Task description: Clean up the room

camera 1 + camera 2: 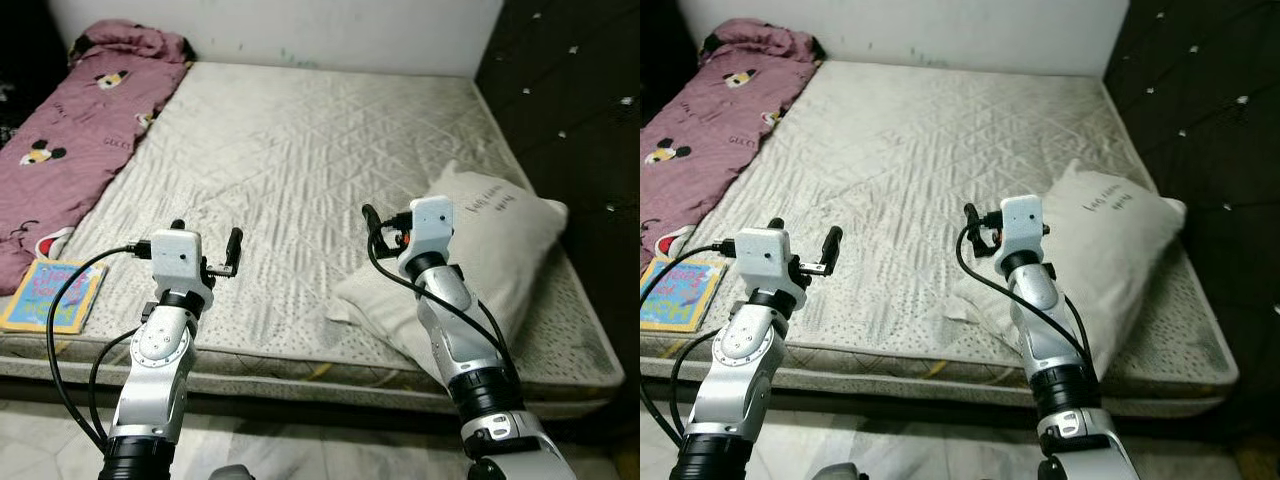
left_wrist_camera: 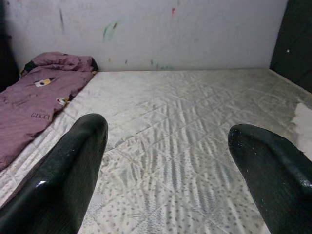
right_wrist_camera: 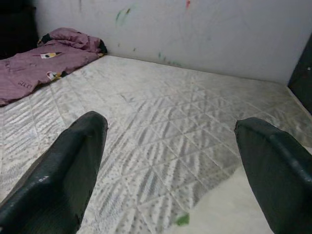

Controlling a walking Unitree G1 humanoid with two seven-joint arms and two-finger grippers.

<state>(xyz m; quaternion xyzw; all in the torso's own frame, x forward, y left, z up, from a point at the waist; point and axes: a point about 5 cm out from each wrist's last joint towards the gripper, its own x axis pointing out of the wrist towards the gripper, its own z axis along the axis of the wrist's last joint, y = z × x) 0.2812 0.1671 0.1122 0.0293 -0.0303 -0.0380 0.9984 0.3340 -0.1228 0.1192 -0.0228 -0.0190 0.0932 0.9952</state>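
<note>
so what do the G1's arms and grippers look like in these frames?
Both arms are silver metal with black joint bands. Each wrist carries a white boxy camera housing, and black cables loop loosely from it down the forearm. The left gripper and right gripper each have two long glossy black fingers with rounded tips. A small orange-red spot shows at the right gripper's housing.

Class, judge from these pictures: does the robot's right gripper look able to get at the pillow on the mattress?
Probably yes. The right gripper hovers open at the white pillow's near edge, and nothing lies between them on the mattress.
</note>
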